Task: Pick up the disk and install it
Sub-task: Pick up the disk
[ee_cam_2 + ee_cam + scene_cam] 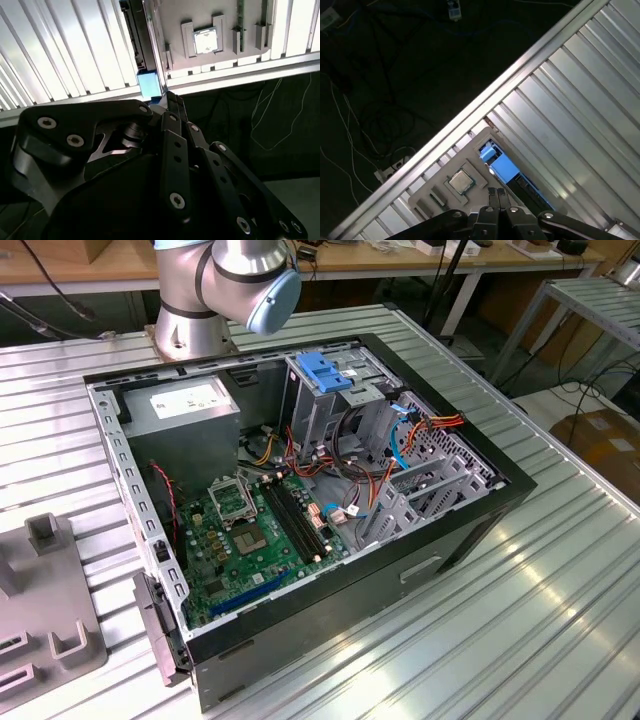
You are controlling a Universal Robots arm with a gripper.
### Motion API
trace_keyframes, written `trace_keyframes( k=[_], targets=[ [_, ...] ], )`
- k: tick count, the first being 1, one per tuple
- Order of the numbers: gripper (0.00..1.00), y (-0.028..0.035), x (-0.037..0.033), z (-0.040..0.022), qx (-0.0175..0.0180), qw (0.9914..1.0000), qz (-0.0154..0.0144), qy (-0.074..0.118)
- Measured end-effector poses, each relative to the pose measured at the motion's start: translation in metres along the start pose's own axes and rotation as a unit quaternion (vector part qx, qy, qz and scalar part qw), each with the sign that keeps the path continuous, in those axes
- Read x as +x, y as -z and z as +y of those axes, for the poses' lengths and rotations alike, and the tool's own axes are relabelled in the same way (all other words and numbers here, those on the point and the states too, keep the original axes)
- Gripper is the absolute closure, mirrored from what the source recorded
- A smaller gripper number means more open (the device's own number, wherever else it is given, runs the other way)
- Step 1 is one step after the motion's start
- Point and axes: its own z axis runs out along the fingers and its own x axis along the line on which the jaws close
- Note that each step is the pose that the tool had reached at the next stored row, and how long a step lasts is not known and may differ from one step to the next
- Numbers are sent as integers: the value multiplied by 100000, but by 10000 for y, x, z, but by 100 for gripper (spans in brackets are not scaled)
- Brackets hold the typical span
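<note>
The disk (532,192) stands on edge in a grey fixture tray (470,142), seen as a dark narrow slab with its light-blue bracket (500,166) at one end. In the second wrist view the same disk (136,37) runs away from the bracket (149,84). My gripper (497,192) hovers just above the bracket end, its two black fingertips pressed together with nothing between them. In the second wrist view the gripper (171,102) tips sit right beside the blue bracket; I cannot tell if they touch it.
An open computer case (300,490) lies on the ribbed metal table (520,620), with a drive cage under a blue handle (325,370) and a grey power supply (185,405). A processor chip (460,181) sits in the tray. The table edge (470,112) is close by.
</note>
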Motion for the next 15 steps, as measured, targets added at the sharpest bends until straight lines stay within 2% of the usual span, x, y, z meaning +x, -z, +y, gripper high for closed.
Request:
trace_keyframes(
  k=[3,4,6,8,9,10,13,15],
  targets=[
    [90,-1,0,0,39,99964,117,2670],
    [90,-1,0,0,63,99914,184,4134],
    [90,-2,0,0,88,99832,259,5794],
    [90,-2,0,0,112,99697,344,7767],
    [90,-3,0,0,130,99584,402,9103],
    [90,-3,0,0,142,99511,432,9863],
    [90,-3,0,0,185,99143,573,13049],
    [90,-3,0,0,216,98795,676,15463]
  ],
)
